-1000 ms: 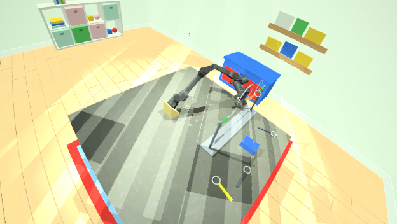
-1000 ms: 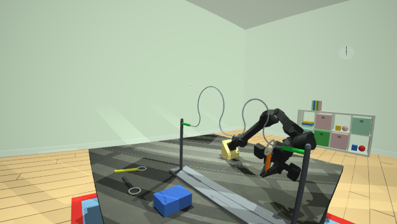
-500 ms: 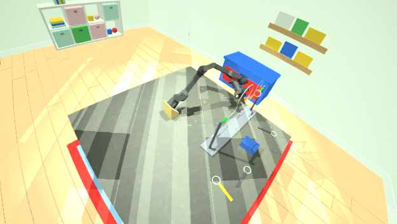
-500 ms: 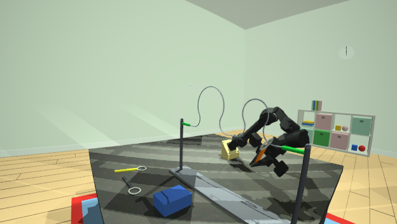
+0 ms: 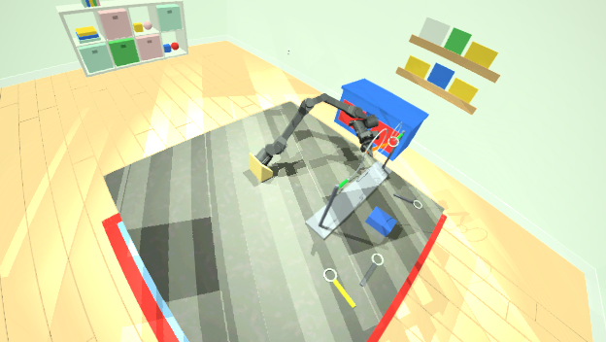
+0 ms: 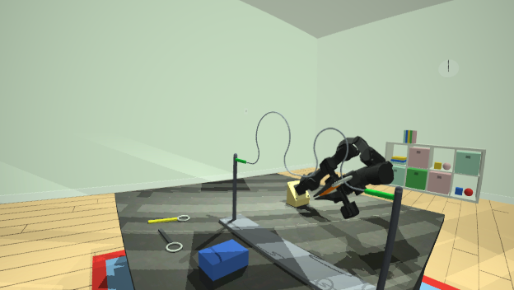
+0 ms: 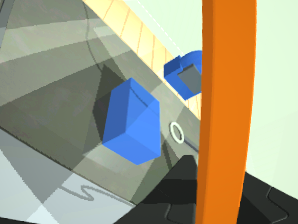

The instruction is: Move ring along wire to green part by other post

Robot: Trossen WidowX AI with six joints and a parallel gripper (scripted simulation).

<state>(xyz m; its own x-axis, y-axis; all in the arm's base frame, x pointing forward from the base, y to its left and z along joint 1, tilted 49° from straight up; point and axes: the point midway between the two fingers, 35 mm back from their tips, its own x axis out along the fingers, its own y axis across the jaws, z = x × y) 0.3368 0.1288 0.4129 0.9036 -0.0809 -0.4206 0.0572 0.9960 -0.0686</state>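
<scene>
With the gripper (image 6: 329,190) clamped on the handle (image 6: 328,189), keep the ring (image 6: 343,180) beyond the fingers centred around the wire (image 6: 329,131), never touching grey

Top looks down from afar, exterior faces low across, wrist close; all share the blue block (image 5: 381,221).

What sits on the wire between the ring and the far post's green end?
In the exterior view, only looping thin grey wire: two tall arches run from the ring, held by its orange handle in the claw, to the far green part.
</scene>
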